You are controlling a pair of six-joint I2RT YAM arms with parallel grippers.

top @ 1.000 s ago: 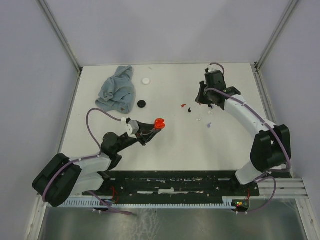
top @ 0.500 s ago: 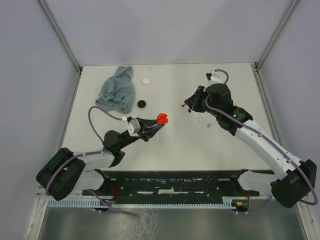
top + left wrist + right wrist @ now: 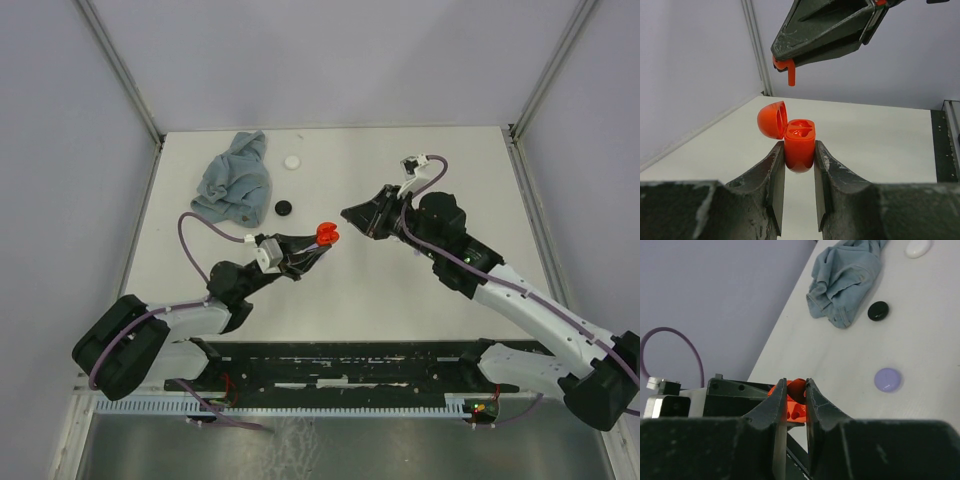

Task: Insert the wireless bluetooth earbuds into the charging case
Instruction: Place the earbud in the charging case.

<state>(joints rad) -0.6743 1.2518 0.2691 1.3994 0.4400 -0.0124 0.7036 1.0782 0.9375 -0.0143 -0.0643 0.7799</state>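
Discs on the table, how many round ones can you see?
3: a white disc near the far edge, a black disc beside the cloth, and a lavender disc clearly visible only in the right wrist view. Others may be hidden.

I read my right gripper (image 3: 794, 390) as pinched onto a red earbud (image 3: 797, 385). Beyond it, a blue-grey cloth (image 3: 845, 280) lies along the walled edge of the surface (image 3: 920, 340). A black disc (image 3: 878, 310) sits just beside the cloth. A lavender disc (image 3: 888, 379) lies well apart from both.
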